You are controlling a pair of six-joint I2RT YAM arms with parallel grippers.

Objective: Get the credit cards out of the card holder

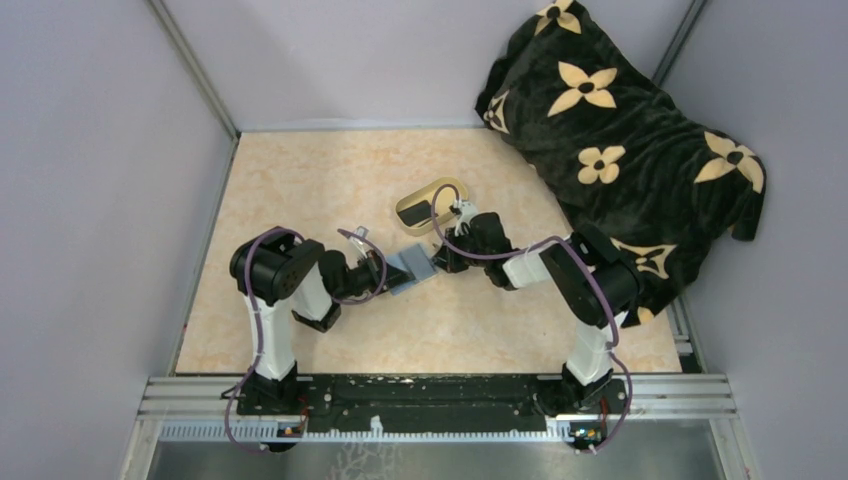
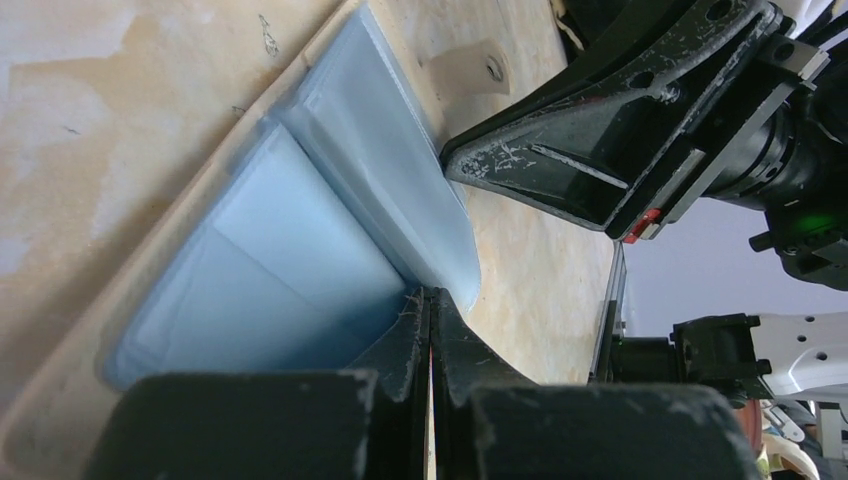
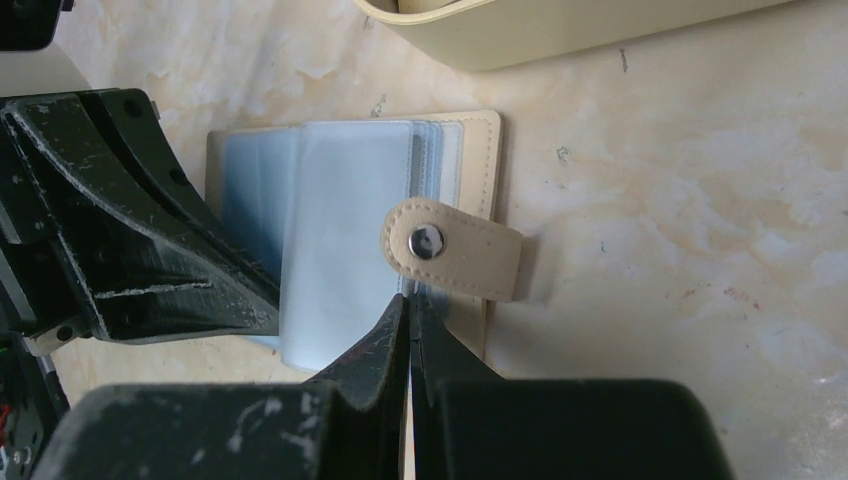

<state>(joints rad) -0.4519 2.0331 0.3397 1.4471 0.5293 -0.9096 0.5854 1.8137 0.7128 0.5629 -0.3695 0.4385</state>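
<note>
We see a small flat bifold card holder, tan outside with blue-grey inner leaves, lying open on the beige marble-look tabletop, mid-table between both arms. The left gripper is closed, tips pressed at the near edge of the blue-grey leaves; we can't tell if a leaf is pinched. The right gripper is closed too, tips down on the holder just beside the tan snap tab; again, grip or mere touch is unclear. The two claws sit near each other over the holder.

The leaves look cloudy, so any contents are unreadable, and the wrist views cut off the holder's lower part behind the fingers.

The oval cream-yellow shallow dish sits just behind the holder, its inside cropped in the right wrist view. From above, a dark flat piece lies in it, possibly one of the black credit cards, but too small to be sure.

A black plush blanket with cream flowers covers the far right corner.
</note>
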